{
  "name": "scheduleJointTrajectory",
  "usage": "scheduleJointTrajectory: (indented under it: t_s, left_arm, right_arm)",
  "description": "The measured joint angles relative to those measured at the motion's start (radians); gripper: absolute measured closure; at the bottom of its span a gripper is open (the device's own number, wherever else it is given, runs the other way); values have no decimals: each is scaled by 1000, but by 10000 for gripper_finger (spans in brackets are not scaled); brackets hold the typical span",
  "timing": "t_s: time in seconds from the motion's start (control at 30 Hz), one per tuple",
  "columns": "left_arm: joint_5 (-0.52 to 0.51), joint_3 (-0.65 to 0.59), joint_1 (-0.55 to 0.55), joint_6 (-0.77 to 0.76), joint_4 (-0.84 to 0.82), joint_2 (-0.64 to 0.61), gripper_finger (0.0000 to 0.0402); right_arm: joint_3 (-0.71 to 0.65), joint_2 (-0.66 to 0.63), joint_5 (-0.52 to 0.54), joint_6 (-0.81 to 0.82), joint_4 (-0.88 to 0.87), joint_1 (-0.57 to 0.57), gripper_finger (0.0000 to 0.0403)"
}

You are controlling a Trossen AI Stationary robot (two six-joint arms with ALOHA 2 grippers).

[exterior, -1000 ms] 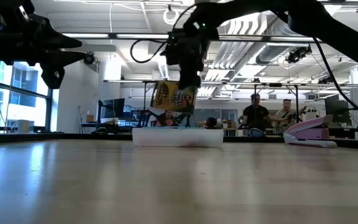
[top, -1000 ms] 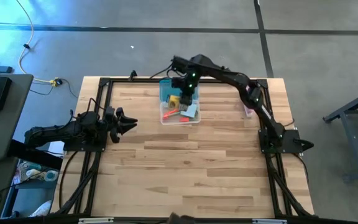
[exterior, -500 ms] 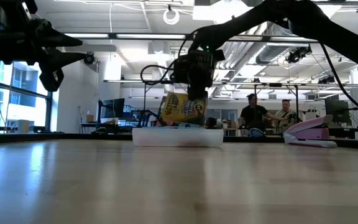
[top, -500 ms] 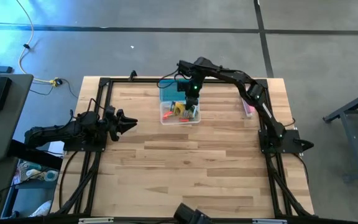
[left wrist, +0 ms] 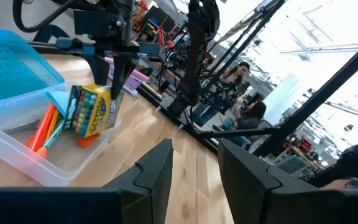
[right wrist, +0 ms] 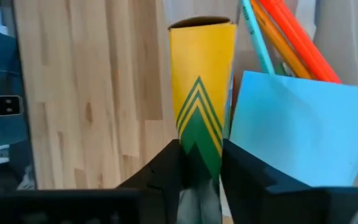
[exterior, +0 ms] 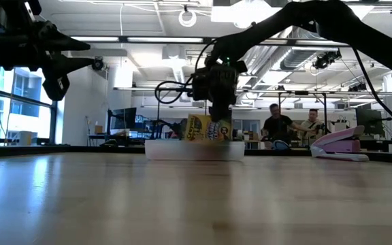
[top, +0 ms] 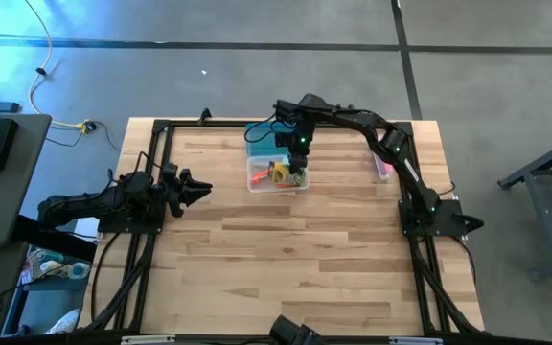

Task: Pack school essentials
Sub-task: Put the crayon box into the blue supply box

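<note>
Across wooden table (top: 286, 249), clear bin (top: 257, 178), 2 people (exterior: 292, 126) behind

Wooden table (top: 286, 249), mid-frame in the high view. Clear bin (top: 257, 178) lying near top centre, blue lid (top: 260, 139) just behind it. Pink item (top: 382, 170), perhaps a stapler, by the upper right edge.

In the high view the bin (top: 278, 176) sits at upper centre of the table (top: 286, 259), its lid (top: 262, 137) just behind it. The crayon box (top: 282, 172) is in the right gripper; notepad (right wrist: 294, 130) and pens (left wrist: 42, 130) lie in the bin. The stapler (top: 382, 169) lies right of it, by the table's edge.
</note>
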Motion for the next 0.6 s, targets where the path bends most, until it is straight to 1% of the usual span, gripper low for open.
scheduleJointTrajectory:
  t_s: [0.2,0.27,0.43,0.6]
  left_arm:
    - [0,0,0,-1,0,0,284]
    - [0,0,0,-1,0,0,284]
    - [0,0,0,-1,0,0,284]
    - [0,0,0,-2,0,0,284]
  right_arm:
    - [0,0,93,4,9,-3,259]
    - [0,0,99,5,9,-7,246]
    - [10,0,100,11,3,-17,231]
    - [74,0,100,60,-12,-34,230]
